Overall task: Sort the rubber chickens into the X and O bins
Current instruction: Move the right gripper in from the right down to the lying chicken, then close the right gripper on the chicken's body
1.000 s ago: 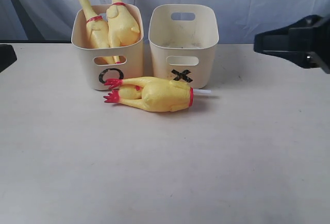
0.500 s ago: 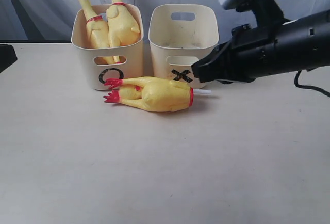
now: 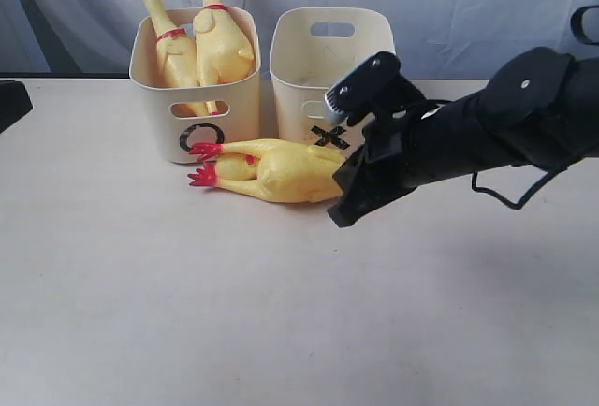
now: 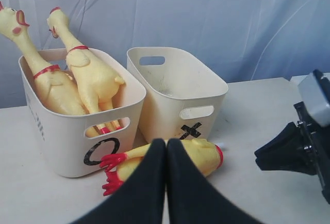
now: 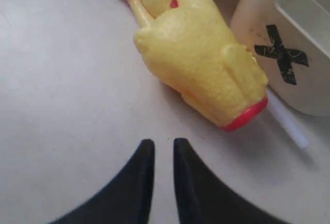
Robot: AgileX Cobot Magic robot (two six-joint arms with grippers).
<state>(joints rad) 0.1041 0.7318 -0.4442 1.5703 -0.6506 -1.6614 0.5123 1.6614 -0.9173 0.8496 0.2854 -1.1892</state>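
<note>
Two rubber chickens (image 3: 197,41) stand head-up in the O bin (image 3: 154,135). The X bin (image 3: 290,79) next to it holds no chicken. A third chicken (image 3: 276,170) lies on the table in front of both bins, red feet toward the O bin. My right gripper (image 3: 339,211) is low over the table just off this chicken's red-banded neck end (image 5: 247,115); its fingers (image 5: 144,152) stand slightly apart, holding nothing. My left gripper (image 4: 166,146) is shut and empty, well back from the lying chicken (image 4: 206,154).
A short white tube (image 5: 289,126) sticks out of the lying chicken's neck end beside the X bin's wall (image 5: 258,22). A pale curtain hangs behind the bins. A black part (image 3: 9,104) shows at the table's left edge.
The right arm has swung in from the right edge and come down low over the table at the lying chicken's neck end. The chickens and bins have not moved.
</note>
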